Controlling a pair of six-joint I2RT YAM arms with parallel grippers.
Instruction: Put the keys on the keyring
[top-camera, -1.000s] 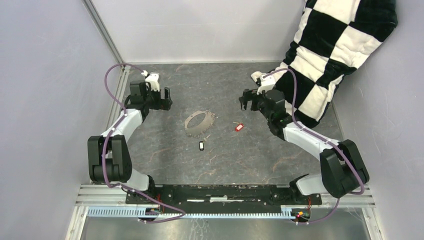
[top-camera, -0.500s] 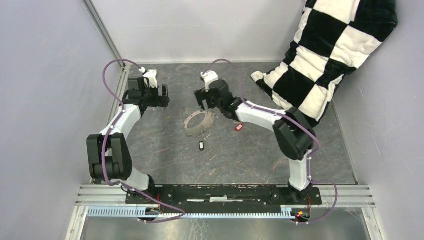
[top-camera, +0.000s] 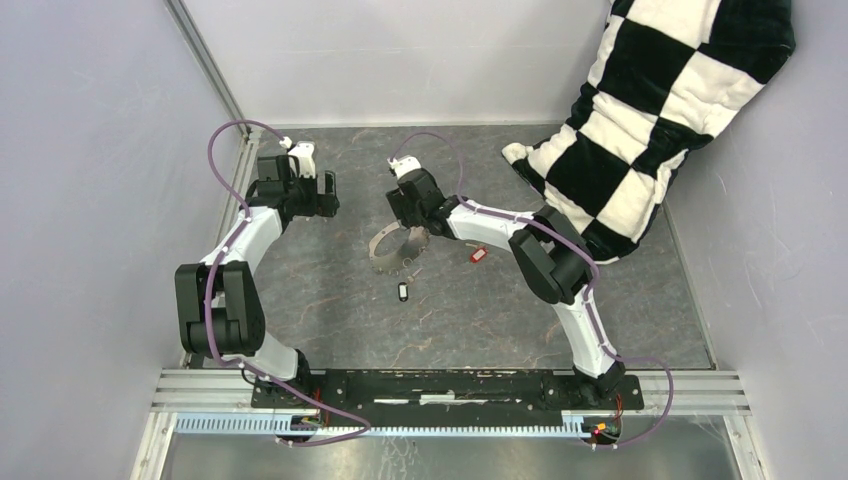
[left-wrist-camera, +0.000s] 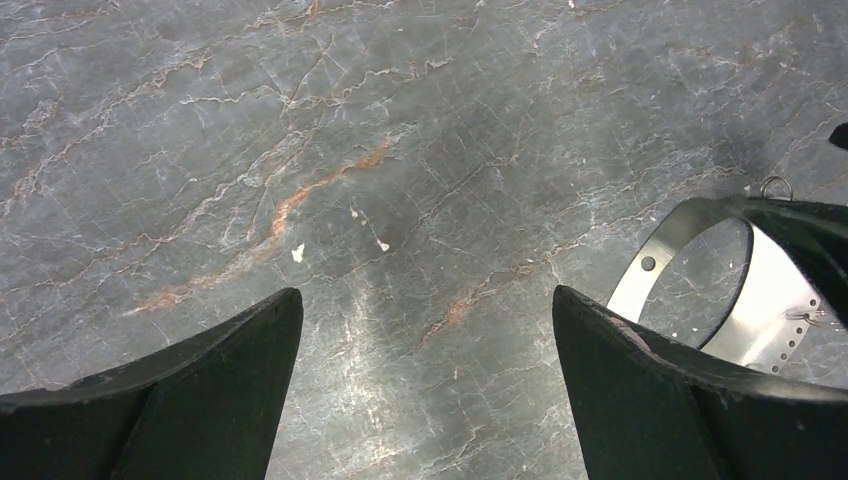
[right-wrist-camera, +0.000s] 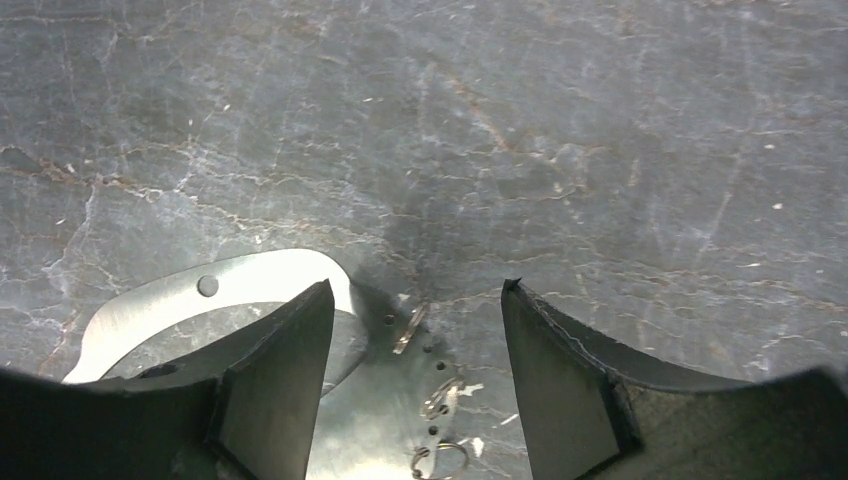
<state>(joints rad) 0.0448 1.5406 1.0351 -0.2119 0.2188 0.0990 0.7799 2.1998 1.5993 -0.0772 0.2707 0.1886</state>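
Note:
The keyring (top-camera: 392, 250), a flat grey metal oval with small wire loops along one side, lies mid-table. My right gripper (top-camera: 413, 226) is down over its far right edge. In the right wrist view the right gripper (right-wrist-camera: 418, 286) is open, straddling the keyring's (right-wrist-camera: 200, 292) perforated side with its wire loops (right-wrist-camera: 437, 392); neither finger visibly touches the metal. The red key (top-camera: 478, 254) lies right of the ring and the black key (top-camera: 402, 292) in front of it. My left gripper (top-camera: 326, 195) hovers open to the ring's left; the left gripper (left-wrist-camera: 425, 292) is empty, with the keyring (left-wrist-camera: 690, 245) at the right.
A black-and-white checkered cloth (top-camera: 660, 100) drapes over the back right corner. Grey walls close in the left, back and right sides. A metal rail (top-camera: 450, 385) with the arm bases runs along the near edge.
My right arm has swung left from the right side of the table to over the keyring and lowered onto its edge, its jaws narrowing. The left arm has barely shifted.

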